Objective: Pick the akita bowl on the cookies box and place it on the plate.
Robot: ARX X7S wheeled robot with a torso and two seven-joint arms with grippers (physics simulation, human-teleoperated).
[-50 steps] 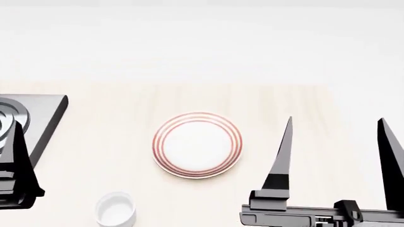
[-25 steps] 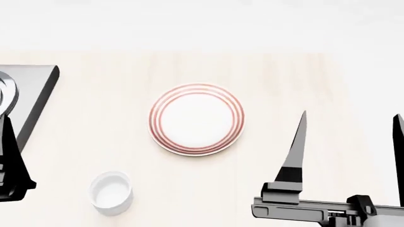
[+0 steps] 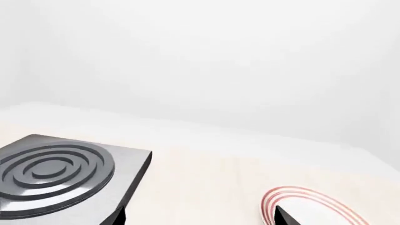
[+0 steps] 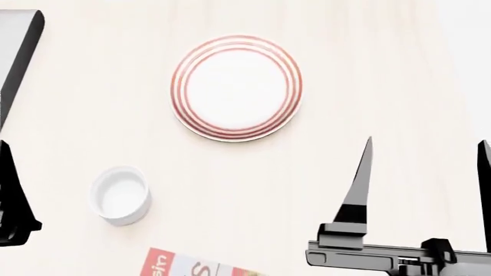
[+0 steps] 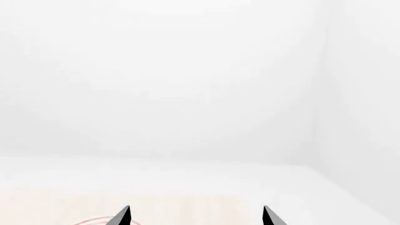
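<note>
Two dark fingers of the right end effector (image 4: 426, 172) are seen spread wide at the lower right of the head view, with nothing between them, over the pale wooden surface (image 4: 368, 86). The plate (image 4: 236, 87) is found lying flat toward the far middle, bare. A white cup (image 4: 121, 195) is seen nearer and to the left, well apart from the plate. Only a red-and-white corner of the box (image 4: 192, 265) is caught at the near edge, and the bowl is not seen in any view. The left end effector (image 4: 14, 201) is glimpsed as a dark shape at the left edge; its state cannot be told. A grey stove (image 3: 59, 176) with ringed burner is seen beyond it.
</note>
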